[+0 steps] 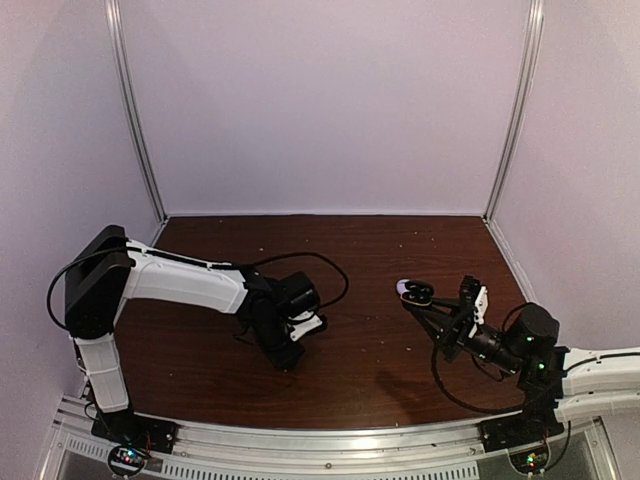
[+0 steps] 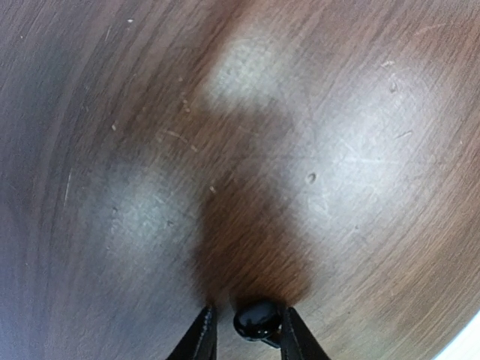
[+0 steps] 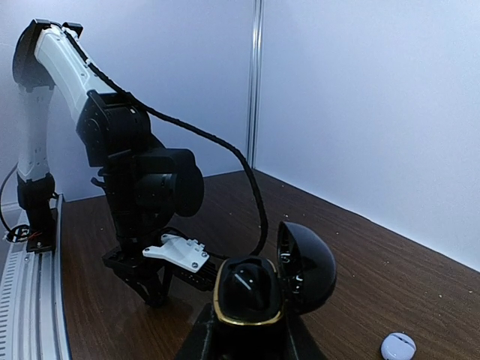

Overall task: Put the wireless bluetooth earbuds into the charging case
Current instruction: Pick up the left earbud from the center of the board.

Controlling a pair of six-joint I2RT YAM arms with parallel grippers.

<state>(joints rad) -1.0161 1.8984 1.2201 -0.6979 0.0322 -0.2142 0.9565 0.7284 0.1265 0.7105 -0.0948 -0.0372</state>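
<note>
Left gripper (image 2: 248, 309) straddles 1 black earbud (image 2: 257, 321) on the table (image 2: 337, 150); can't tell if it's clamped yet. Right gripper (image 3: 247, 341) pinches the open black charging case (image 3: 247, 294). Centre the earbud, squeeze gently, lift straight up.

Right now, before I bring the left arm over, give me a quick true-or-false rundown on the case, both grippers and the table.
1. The right gripper holds the black case with its lid open. True.
2. The left gripper has nothing between its fingers. False: a black earbud sits between them.
3. A small white round item lies on the table. True.
4. The left gripper points up at the back wall. False: it points down, close over the table.
</note>
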